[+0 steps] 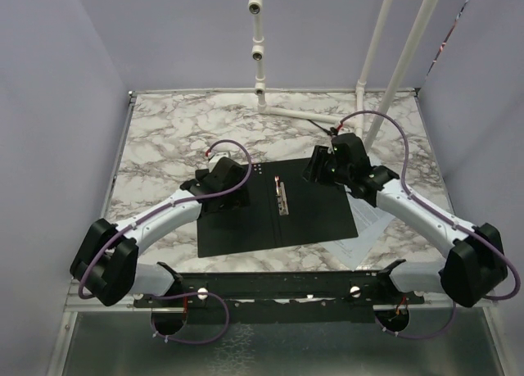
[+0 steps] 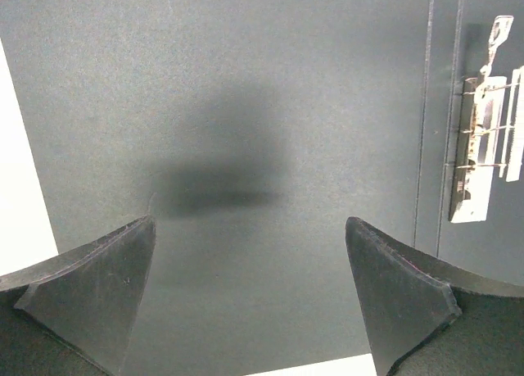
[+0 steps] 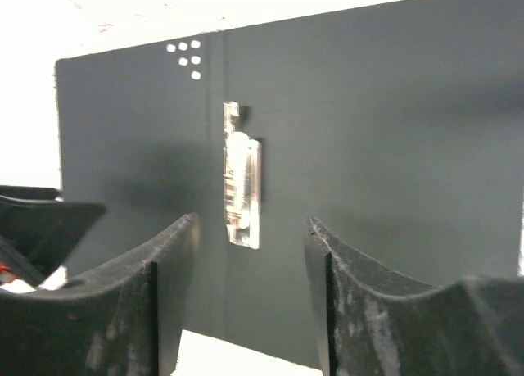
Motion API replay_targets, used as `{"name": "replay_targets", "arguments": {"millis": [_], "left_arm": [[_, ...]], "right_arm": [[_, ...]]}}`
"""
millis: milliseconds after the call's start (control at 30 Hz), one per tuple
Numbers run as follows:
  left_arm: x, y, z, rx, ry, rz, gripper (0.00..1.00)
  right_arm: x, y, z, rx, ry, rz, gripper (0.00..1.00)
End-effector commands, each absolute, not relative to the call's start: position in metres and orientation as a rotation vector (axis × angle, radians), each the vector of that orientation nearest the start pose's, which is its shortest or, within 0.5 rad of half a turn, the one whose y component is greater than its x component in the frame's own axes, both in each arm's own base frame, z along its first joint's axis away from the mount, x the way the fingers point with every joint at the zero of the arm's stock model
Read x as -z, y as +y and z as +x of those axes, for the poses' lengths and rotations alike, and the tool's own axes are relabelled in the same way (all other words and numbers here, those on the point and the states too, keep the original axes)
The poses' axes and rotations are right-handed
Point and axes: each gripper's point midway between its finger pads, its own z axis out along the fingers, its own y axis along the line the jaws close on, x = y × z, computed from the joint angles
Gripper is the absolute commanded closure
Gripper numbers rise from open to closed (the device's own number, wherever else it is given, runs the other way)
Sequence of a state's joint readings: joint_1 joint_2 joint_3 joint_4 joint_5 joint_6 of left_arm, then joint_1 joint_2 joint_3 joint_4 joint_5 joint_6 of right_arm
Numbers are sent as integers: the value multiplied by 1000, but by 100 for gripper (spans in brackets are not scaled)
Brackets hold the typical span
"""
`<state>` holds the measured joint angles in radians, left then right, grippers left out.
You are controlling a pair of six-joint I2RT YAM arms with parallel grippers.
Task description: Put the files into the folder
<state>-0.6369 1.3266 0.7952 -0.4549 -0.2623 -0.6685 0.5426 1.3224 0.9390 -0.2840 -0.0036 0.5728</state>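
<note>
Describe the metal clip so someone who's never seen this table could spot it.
On the marble table lies an open black folder. Along its centre fold sits the clip, a short silver strip, the only shiny thing on that black surface.

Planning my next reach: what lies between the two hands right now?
Between left hand and right hand: only the open folder's black inside with its metal spine clip, seen in the top view.

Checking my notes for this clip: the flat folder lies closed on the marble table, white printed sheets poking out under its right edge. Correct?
No: the flat folder lies open, black inside up, metal spine clip exposed; the top view shows it. Rest stands.
</note>
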Motion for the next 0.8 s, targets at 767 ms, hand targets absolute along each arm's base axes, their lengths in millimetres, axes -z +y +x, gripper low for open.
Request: {"name": "replay_targets", "arguments": {"millis": [767], "left_arm": [[-124,-178,258,363,2398,-58,1]], "right_arm": [[-65,97,268,-240,2493,385,4]]}}
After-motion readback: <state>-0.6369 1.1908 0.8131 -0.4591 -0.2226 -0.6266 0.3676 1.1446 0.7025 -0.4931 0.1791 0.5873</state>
